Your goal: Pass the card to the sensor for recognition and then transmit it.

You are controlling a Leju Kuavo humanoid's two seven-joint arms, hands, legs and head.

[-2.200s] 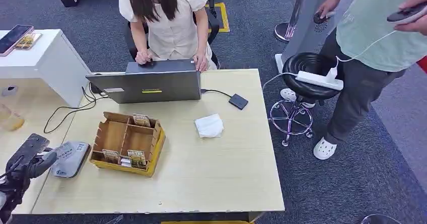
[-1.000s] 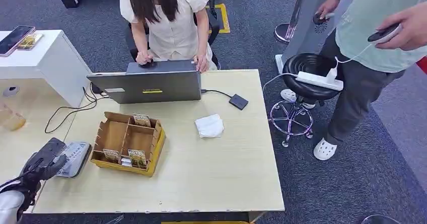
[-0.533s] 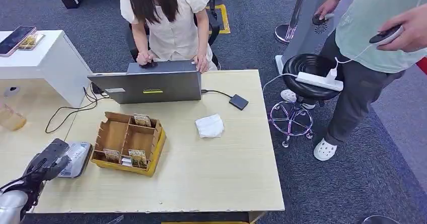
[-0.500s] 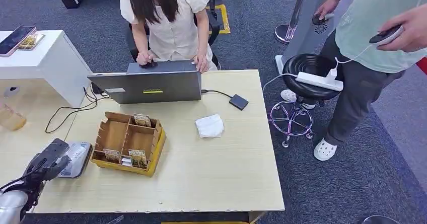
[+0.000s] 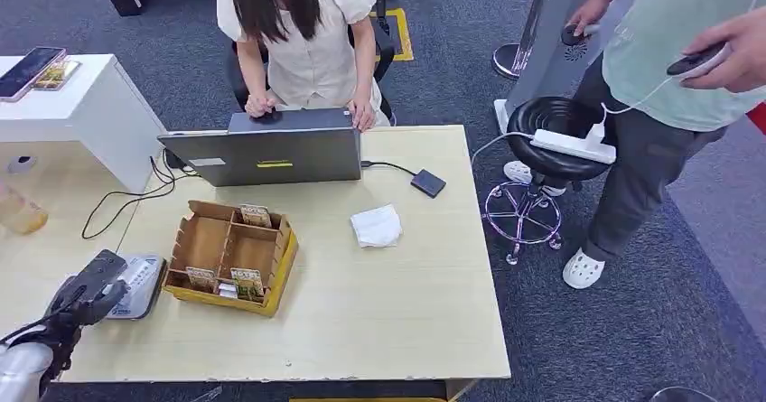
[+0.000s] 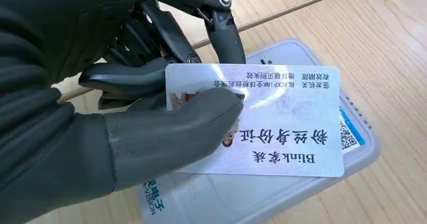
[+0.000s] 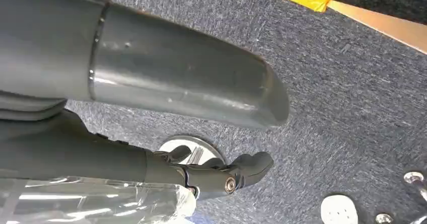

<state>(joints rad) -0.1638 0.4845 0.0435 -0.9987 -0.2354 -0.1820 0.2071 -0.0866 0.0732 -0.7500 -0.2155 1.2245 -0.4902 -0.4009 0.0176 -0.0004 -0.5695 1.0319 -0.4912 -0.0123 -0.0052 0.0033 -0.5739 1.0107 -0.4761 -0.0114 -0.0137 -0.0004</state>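
My left hand (image 5: 70,304) is at the table's (image 5: 388,321) near left corner, pinching a white card (image 6: 282,123) between thumb (image 6: 176,128) and fingers. The card carries printed text and a small photo. It lies flat just over the grey card sensor (image 6: 302,189), covering most of its top; I cannot tell whether they touch. In the head view the card (image 5: 101,270) overlaps the sensor's (image 5: 142,285) left part. My right hand (image 7: 166,78) hangs over the carpet with its fingers apart and nothing in it.
A cardboard organiser (image 5: 230,256) with several cards stands right of the sensor. Behind it a person types at a laptop (image 5: 271,154). A tissue (image 5: 375,226) and a small black box (image 5: 427,182) lie further right. A stool (image 5: 555,122) and a standing person are beside the table's right edge.
My left hand has come down and in with the card, from above the table's left edge to just over the sensor. Over the last half second it barely moved.
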